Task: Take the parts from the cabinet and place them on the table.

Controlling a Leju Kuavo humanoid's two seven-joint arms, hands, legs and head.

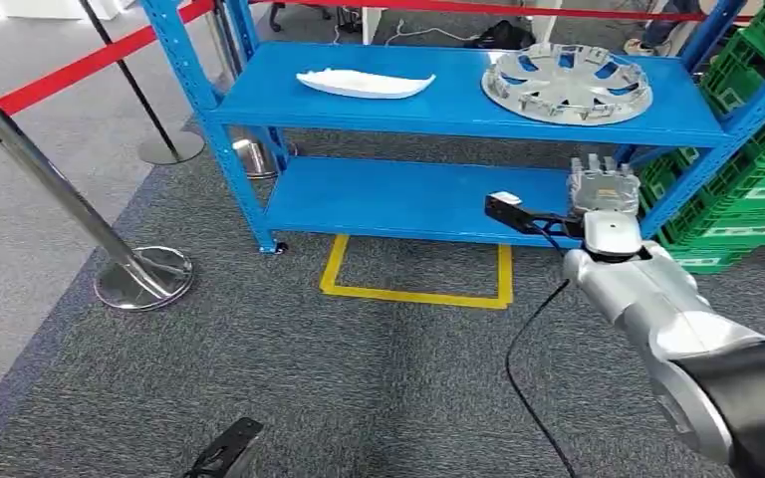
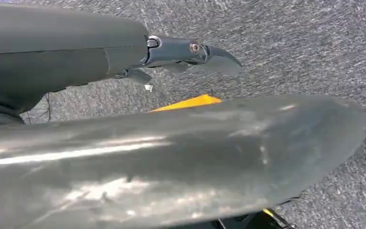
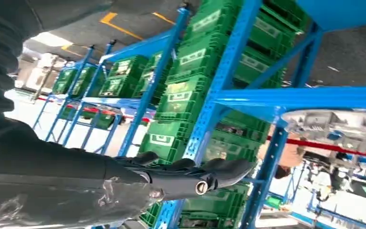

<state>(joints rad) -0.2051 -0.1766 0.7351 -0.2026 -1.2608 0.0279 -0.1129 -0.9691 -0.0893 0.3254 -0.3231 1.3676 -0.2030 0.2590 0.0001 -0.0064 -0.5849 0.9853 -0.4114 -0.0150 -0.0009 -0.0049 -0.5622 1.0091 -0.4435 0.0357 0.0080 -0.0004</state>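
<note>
The fingers (image 3: 219, 171) of the right hand (image 1: 603, 189) are stretched out and a little apart, and they hold nothing. This hand is raised in front of the lower shelf (image 1: 398, 199) of the blue cabinet (image 1: 229, 149), below the silver wheel cover (image 1: 568, 83). The wheel cover lies on the upper shelf (image 1: 438, 105), well apart from the white part (image 1: 364, 83) on the same shelf. The left hand (image 2: 190, 50) is open; it hangs over the grey carpet (image 1: 309, 368). Green crates (image 1: 757, 199) stand beside the cabinet.

Right arm extended forward, right hand (image 1: 603, 185) empty, fingers straight. Left hand (image 2: 190, 50) empty, fingers extended.
</note>
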